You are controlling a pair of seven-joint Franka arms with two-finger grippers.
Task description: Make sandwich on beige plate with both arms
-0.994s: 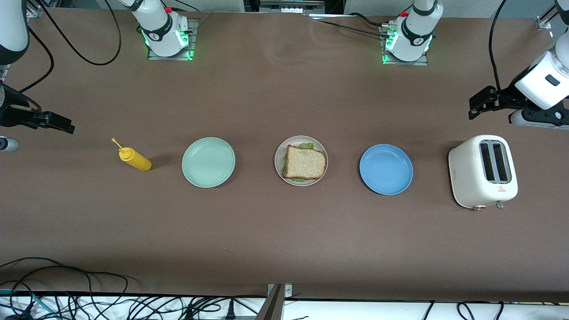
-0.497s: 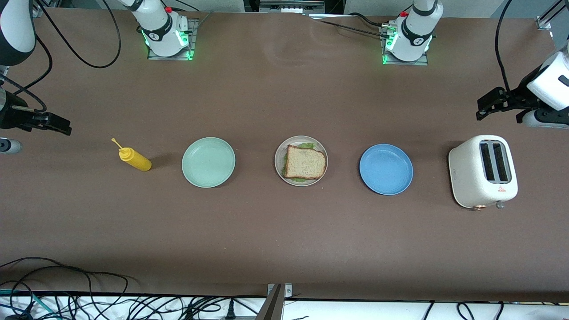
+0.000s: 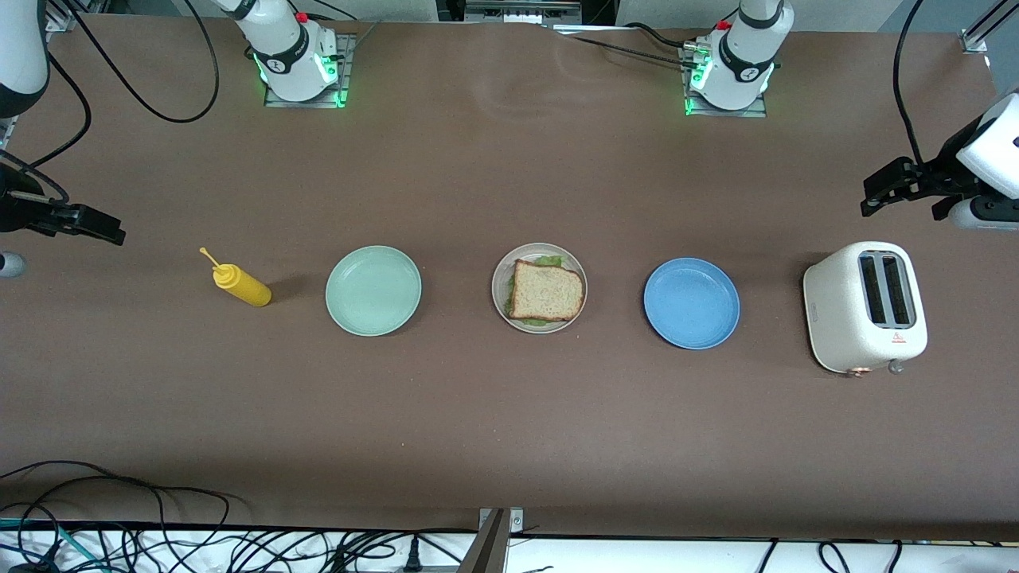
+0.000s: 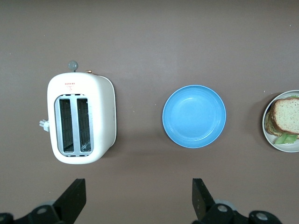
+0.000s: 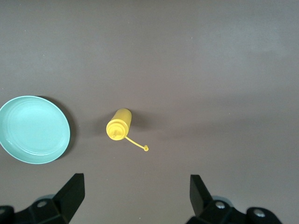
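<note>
on the beige plate (image 3: 499, 280), midway along the surface (image 3: 509, 414) between the mint plate (image 3: 373, 290) and blue plate (image 3: 691, 303), the sandwich (image 3: 546, 290) is sitting stacked, lettuce peeking out under the top slice. it's looking finished, so the thing now is parking both arms well clear without brushing anything. the left end effector (image 4: 139, 200) is hanging over the surface by the toaster (image 3: 866, 306), fingers spread wide, holding nothing. the right end effector (image 5: 135, 198) is hovering near the bottle (image 3: 240, 285), also wide apart and empty.

Three plates (image 3: 373, 290), one sandwich (image 3: 546, 291), bottle (image 3: 240, 285), toaster (image 3: 865, 307), seemingly.
</note>
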